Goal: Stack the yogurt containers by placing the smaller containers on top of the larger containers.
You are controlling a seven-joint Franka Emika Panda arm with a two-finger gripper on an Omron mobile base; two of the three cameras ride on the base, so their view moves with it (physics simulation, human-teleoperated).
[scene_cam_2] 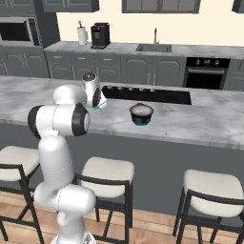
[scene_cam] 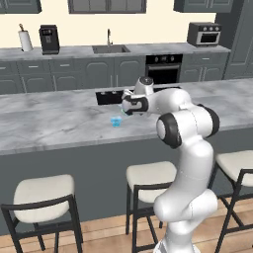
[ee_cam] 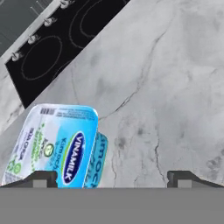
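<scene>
Claw (ee_cam: 112, 178) open above small cup (ee_cam: 65, 142), seemingly clear.

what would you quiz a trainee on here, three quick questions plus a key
1. True or false: the claw is shut on the small blue cup.
2. The larger tub stands on: A) a stool, B) the grey marble counter, C) the small blue cup.
3. Which black appliance is set into the grey marble counter beyond the small blue cup?
Key: 1 false, the claw is wide open and holds nothing; 2 B; 3 the cooktop.
</scene>
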